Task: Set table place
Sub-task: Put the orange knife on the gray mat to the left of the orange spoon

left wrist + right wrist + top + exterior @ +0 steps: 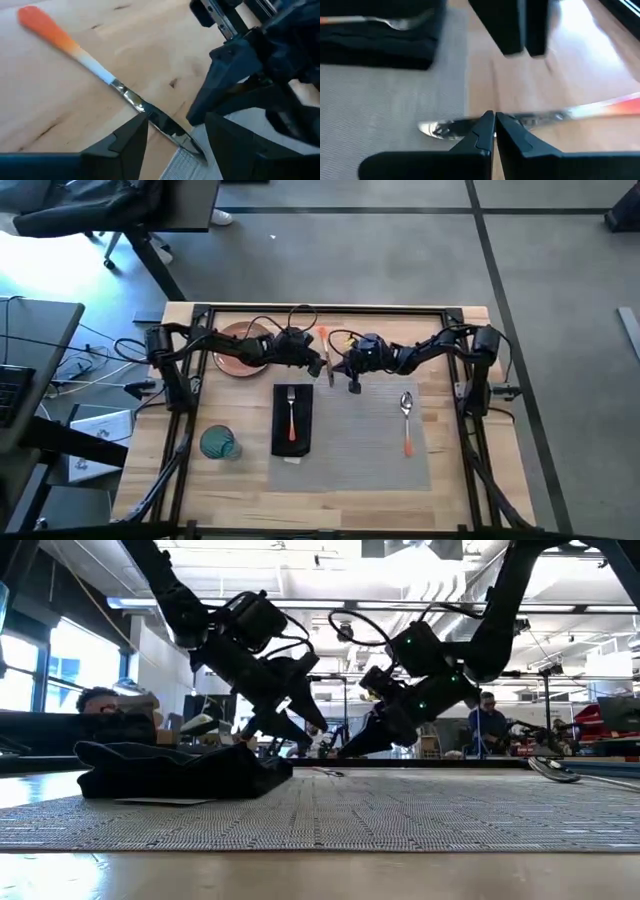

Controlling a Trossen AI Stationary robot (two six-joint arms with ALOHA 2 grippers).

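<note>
here, knife (pixel 327 356): on the table (pixel 450 480) at the placemat's (pixel 370 450) 12 o'clock edge
left gripper (pixel 175 131): fingers apart, straddling the blade
right gripper (pixel 494 131): fingers together, just over the blade

High view: looking straight down from above, taking in the whole tabletop (pixel 240 480).
Low view: sitting at mat level, facing level across toward the room.
Wrist views: riding close behind each arm's fingers.
Shared: both wrist views are showing the knife (pixel 135 102) up close.
</note>
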